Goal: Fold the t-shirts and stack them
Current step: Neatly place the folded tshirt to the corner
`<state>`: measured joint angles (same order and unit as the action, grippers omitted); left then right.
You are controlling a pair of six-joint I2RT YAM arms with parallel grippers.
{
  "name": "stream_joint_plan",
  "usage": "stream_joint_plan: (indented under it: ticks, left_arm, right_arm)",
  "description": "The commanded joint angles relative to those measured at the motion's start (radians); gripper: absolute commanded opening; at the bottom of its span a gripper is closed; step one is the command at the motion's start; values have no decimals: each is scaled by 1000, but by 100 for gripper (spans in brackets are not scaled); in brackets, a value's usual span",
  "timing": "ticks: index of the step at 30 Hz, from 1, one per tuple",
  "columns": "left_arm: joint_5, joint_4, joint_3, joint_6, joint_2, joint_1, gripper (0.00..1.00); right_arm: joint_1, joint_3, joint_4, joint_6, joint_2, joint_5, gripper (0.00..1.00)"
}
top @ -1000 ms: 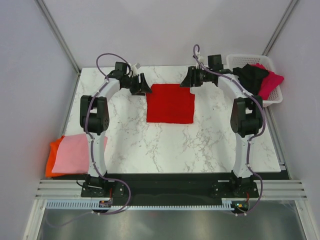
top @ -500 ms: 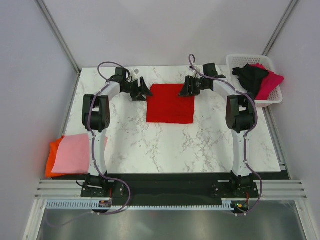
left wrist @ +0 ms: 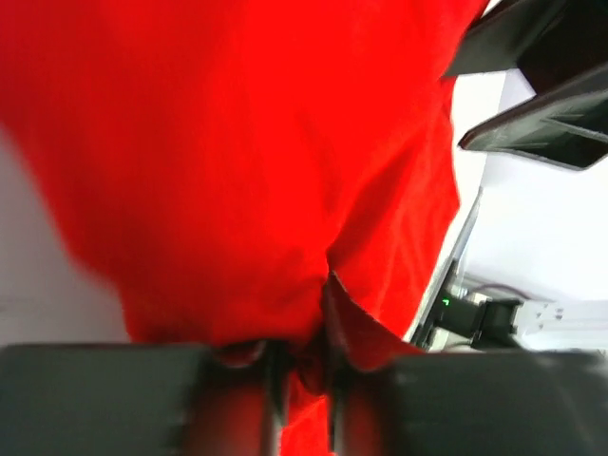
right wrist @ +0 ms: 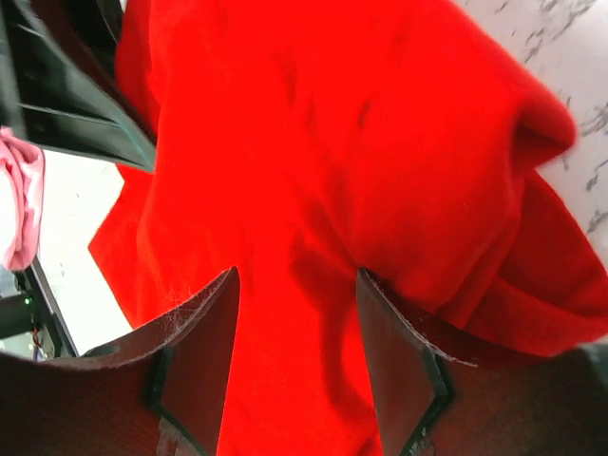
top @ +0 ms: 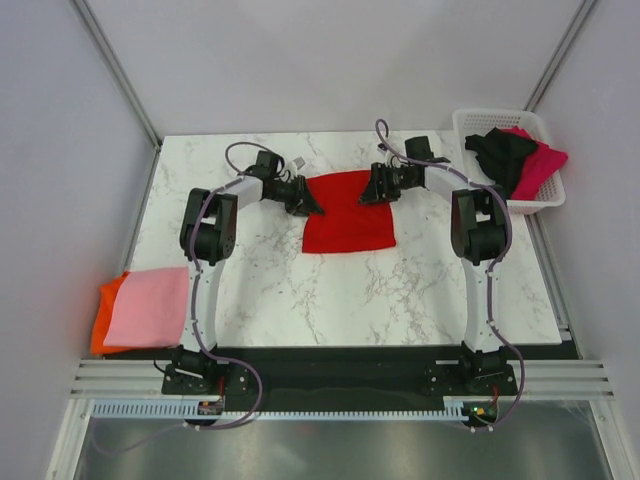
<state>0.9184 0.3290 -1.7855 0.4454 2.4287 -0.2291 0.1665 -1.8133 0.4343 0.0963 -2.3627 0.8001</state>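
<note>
A bright red t-shirt (top: 350, 225) lies folded at the far middle of the marble table, its far edge rumpled. My left gripper (top: 308, 203) sits at the middle of its left edge, shut on a pinch of the red cloth (left wrist: 237, 142), which bunches between the jaws (left wrist: 302, 370). At the far right corner, my right gripper (top: 372, 190) stands open, its two fingers spread over the red cloth (right wrist: 332, 123) and not closed on it (right wrist: 296, 285). A light pink t-shirt (top: 145, 305) lies folded on an orange one (top: 99, 318) at the near left.
A white lattice basket (top: 500, 113) at the far right corner holds a black t-shirt (top: 500, 150) and a magenta one (top: 543, 165). Grey walls enclose the table on three sides. Both arm bases stand at the near edge.
My left gripper has slid right onto the middle of the red shirt's left edge and shut on it, rumpling that edge. The right gripper has edged over the far right corner and stays open.
</note>
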Motion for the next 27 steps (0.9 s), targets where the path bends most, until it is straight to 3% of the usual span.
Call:
stream_joint_plan:
  ticks: [1, 2, 4, 12, 19, 27]
  left_arm:
    - [25, -15, 64, 39, -23, -21, 20]
    - [17, -10, 86, 33, -80, -21, 10]
    - [-4, 17, 153, -12, -141, -19, 2]
    - [-116, 298, 371, -267, -463, 2, 2]
    - [-202, 473, 606, -433, -746, 24, 2]
    - [-262, 748, 595, -619, -793, 45, 2]
  right_arm:
    - [2, 58, 61, -70, 31, -22, 60]
    - [4, 75, 70, -78, 43, -27, 60]
    - [-2, 91, 78, -90, 86, -21, 60]
    - [-59, 80, 124, -144, 310, 25, 60]
    - [-107, 2, 211, -219, 362, -16, 60]
    - [-99, 46, 210, -219, 454, -10, 60]
